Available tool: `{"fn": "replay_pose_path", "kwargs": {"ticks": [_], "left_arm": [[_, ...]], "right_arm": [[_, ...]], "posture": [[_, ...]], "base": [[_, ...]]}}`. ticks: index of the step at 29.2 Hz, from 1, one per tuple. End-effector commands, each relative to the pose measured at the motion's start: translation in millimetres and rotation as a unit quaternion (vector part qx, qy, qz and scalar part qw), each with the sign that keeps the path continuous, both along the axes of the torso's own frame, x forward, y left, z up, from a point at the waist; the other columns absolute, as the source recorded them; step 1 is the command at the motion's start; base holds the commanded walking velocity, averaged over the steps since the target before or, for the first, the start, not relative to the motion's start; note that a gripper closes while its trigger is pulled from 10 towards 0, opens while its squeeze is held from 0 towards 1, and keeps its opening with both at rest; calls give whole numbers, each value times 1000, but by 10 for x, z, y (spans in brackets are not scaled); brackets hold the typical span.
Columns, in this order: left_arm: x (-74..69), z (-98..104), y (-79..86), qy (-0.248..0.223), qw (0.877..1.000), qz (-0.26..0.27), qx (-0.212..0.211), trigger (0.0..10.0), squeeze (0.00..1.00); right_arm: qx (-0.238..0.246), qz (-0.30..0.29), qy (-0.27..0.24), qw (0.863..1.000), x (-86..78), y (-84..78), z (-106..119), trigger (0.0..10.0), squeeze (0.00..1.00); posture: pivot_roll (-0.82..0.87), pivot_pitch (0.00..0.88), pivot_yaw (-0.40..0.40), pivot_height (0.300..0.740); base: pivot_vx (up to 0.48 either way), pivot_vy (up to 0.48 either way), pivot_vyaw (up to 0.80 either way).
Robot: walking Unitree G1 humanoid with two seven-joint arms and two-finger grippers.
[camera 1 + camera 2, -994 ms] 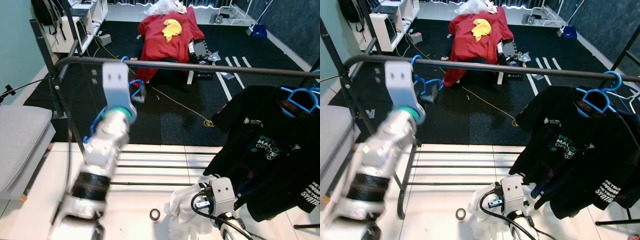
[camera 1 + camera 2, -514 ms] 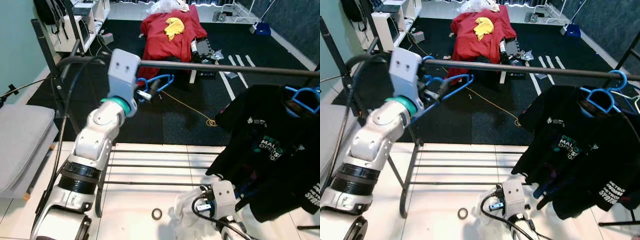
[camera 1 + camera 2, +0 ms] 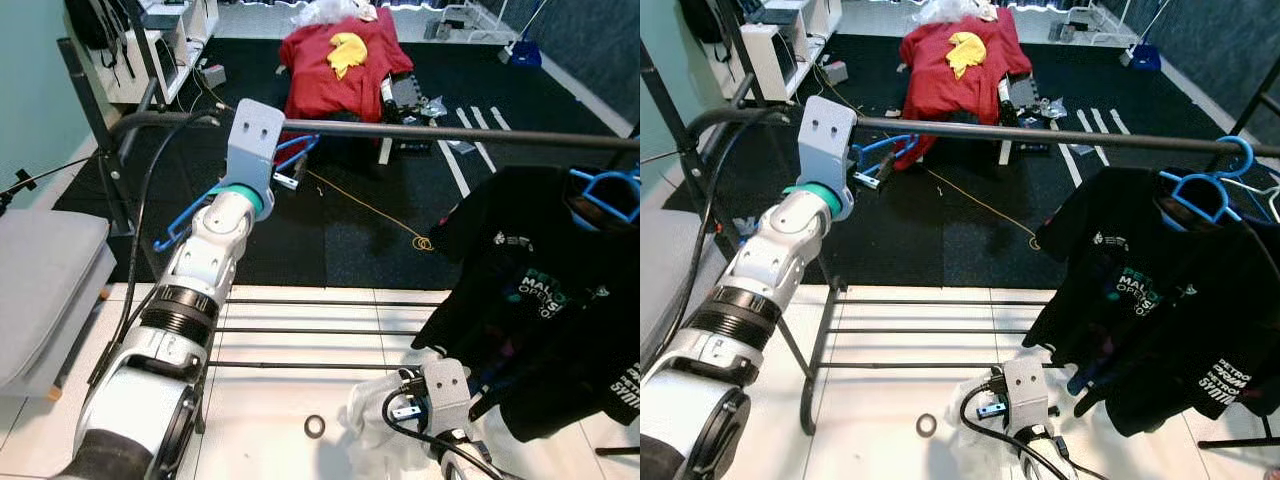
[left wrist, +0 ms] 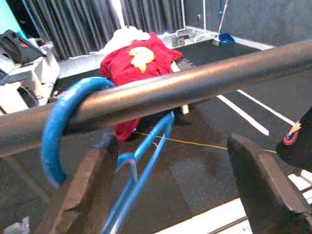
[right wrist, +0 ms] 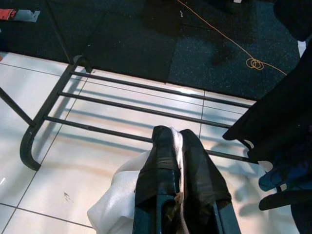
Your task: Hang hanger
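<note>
You're in a lab-style test room: black floor mats (image 3: 350,240), white tiles, dark curtains (image 4: 97,22). A clothes rail (image 3: 1060,135), loose cables (image 3: 375,208) and a shelf (image 3: 765,45) of gear show it.

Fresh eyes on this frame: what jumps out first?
The left claw is raised at the black rail, fingers open on either side of a blue hanger whose hook sits over the bar. At the right end hangs a black T-shirt. Down low, the right claw is shut on a white cloth.
</note>
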State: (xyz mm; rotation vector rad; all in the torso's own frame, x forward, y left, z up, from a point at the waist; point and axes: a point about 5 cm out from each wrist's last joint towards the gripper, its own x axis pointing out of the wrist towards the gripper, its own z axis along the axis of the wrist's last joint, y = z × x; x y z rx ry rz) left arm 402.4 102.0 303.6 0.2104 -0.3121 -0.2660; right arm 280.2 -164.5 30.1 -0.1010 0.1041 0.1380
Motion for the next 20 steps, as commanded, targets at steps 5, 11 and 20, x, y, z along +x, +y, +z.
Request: {"fn": "replay_pose_path", "kwargs": {"ticks": [5, 11, 20], "left_arm": [[-170, -62, 11, -3, 995, -103, -7, 10000, 0], [-400, -156, 35, -5, 980, -195, -45, 10000, 0], [-519, -248, 159, -22, 984, -174, 18, 10000, 0]], "right_arm": [[3, -10, 1, 1000, -62, -17, -35, 10000, 0], [2, -7, 5, 1000, -66, -18, -46, 10000, 0], [0, 7, 5, 1000, -16, 20, -17, 10000, 0]], "posture": [[-177, 170, 87, 740], [-158, 175, 70, 740], [-144, 178, 54, 740]], "base": [[0, 0, 0], [0, 0, 0], [0, 0, 0]]}}
